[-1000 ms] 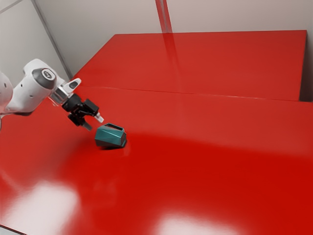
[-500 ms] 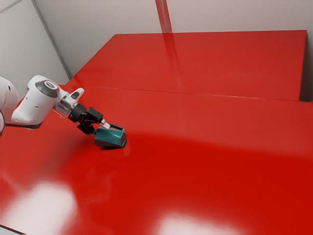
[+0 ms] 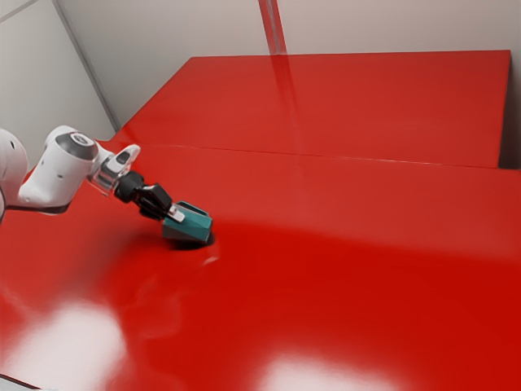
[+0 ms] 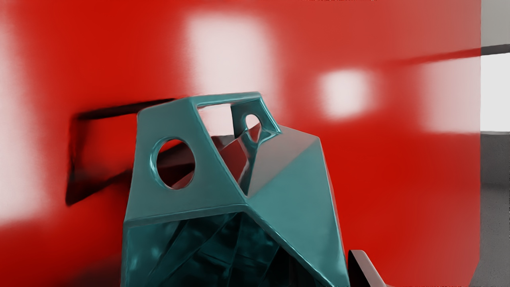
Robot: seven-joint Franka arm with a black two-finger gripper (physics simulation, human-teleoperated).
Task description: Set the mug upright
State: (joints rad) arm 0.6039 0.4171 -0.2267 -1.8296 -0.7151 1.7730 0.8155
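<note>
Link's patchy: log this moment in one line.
black two-finger gripper: at mouth of teal faceted mug | mug: tipped, handle uppermost | upright: not yet

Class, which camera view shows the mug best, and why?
The wrist view: up close, the mug displays a round hole and dark inside, though partly cropped. The exterior view has it small, tilted, at the gripper.

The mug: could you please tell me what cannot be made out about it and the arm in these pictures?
- Rest of the mug's rim: wrist view, cut off by the bottom edge.
- Whether it touches the table: exterior view, lost in dark shadow.
- The gripper's hold: exterior view, too small.
- The arm's base: exterior view, cut off by the left edge.
</note>
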